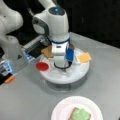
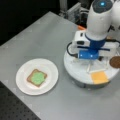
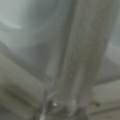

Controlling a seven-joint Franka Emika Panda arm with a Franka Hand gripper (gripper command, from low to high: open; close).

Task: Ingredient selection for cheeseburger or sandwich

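Even, bright overhead light, soft shadows; both front views blurry, wrist view wholly unfocused.

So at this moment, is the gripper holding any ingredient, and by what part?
Cannot be told. The gripper is down over the round white tray, its fingertips hidden by the arm in both front views, and no ingredient shows in the wrist view.
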